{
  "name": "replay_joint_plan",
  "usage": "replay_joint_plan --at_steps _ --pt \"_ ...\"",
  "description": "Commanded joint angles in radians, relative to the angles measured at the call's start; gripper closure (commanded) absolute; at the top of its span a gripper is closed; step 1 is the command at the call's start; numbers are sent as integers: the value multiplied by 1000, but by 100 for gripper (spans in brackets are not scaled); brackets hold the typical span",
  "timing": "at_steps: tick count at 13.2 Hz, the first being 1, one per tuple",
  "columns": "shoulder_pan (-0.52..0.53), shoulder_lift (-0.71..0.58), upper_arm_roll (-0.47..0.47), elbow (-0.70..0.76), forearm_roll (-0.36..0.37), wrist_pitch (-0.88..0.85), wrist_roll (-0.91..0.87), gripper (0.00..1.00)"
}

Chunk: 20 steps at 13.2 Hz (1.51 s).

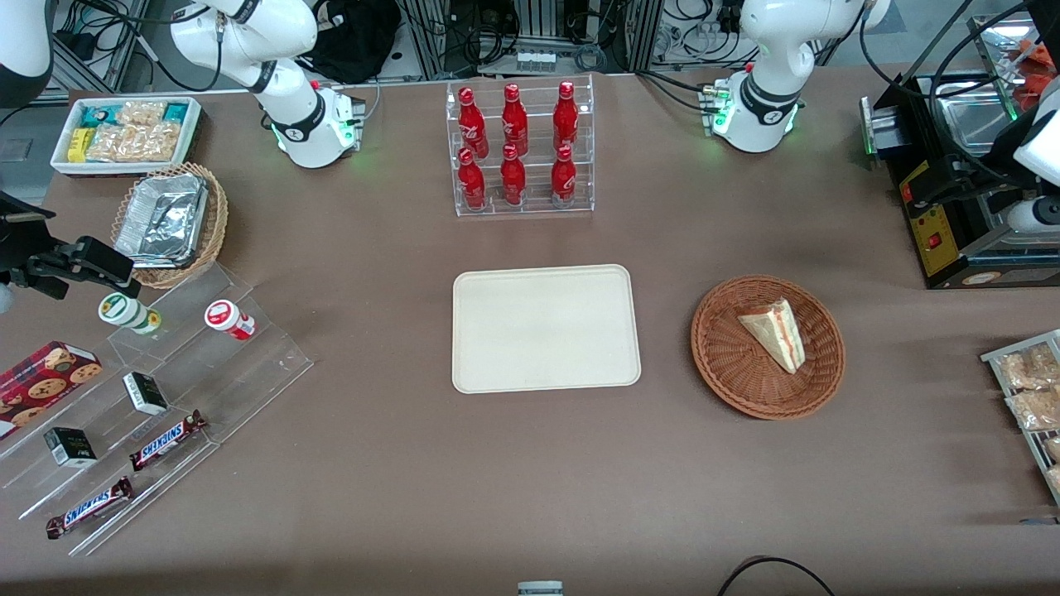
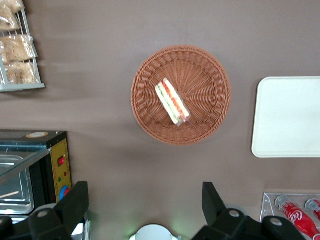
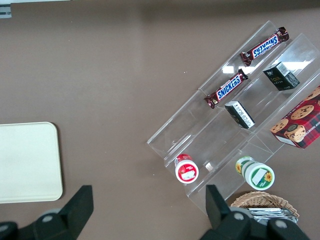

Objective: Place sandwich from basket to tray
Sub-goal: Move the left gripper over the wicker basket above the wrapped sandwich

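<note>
Sandwich in the basket, your gripper high above it.

Your gripper (image 2: 145, 202) hangs well above the table with its fingers spread wide and nothing between them. You see the sandwich (image 1: 775, 333) lying on its side in the wicker basket (image 1: 729, 364), filling edge showing. The cream tray (image 1: 545, 328) sits bare beside the basket, toward the parked arm's end, with the rack of red bottles (image 1: 519, 149) farther from the front camera.

The front view looks down steeply on the whole brown table (image 1: 530, 480) from well above. The left wrist view looks straight down from high over the basket (image 2: 181, 95), with the gripper (image 2: 145, 202) wide apart at its edge. The right wrist view looks straight down over the clear stepped shelf (image 3: 240, 120). All three views share the tray (image 1: 546, 328).
</note>
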Motion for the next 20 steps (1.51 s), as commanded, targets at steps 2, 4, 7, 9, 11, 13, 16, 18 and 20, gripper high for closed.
replay_joint_plan --at_steps 2,4,7,9,11,13,16,18,20 --pt "11 8 -1 13 -7 8 -9 0" --pt "2 54 1 10 -4 23 -14 0" --pt "-4 137 1 -21 2 69 -43 0" --pt "-18 151 1 -111 2 157 -98 0" --pt "-19 139 -1 -249 0 309 -103 0" --pt "-19 131 -1 -338 0 407 -175 0" --pt "-19 131 1 -433 0 497 -308 0" --pt "-35 136 1 -502 0 572 -364 0" --pt "-42 137 -1 -580 -3 683 -455 0"
